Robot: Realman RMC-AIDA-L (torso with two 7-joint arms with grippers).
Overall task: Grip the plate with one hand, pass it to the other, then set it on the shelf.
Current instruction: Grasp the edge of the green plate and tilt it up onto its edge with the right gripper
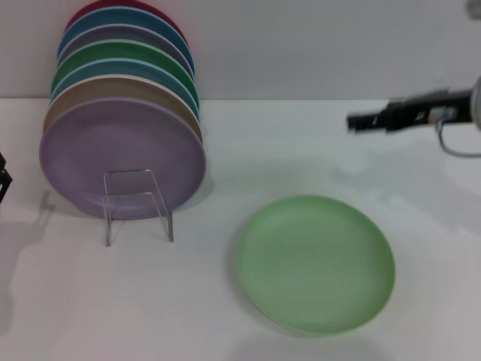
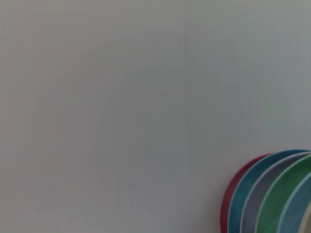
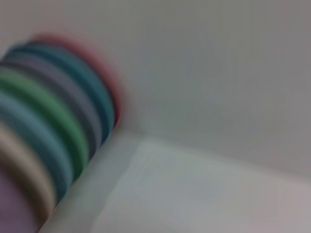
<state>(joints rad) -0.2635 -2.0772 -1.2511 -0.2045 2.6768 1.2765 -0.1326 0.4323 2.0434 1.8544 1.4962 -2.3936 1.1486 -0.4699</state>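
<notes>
The light mint-green plate [image 1: 316, 262] lies flat on the white table, right of centre in the head view. The metal wire shelf [image 1: 137, 204] stands at the left, its bent front support in front of a lilac plate. My right gripper [image 1: 355, 122] is a black shape at the upper right, held in the air behind the plate and apart from it, pointing left. Only a black sliver of my left gripper [image 1: 4, 179] shows at the far left edge, beside the shelf. Neither gripper holds anything that I can see.
Several coloured plates [image 1: 120, 154] lean in a row on the shelf, lilac in front, then tan, blue, green, purple, blue and red. Their rims show in the left wrist view [image 2: 272, 194] and the right wrist view [image 3: 48, 131]. A pale wall [image 1: 316, 45] stands behind the table.
</notes>
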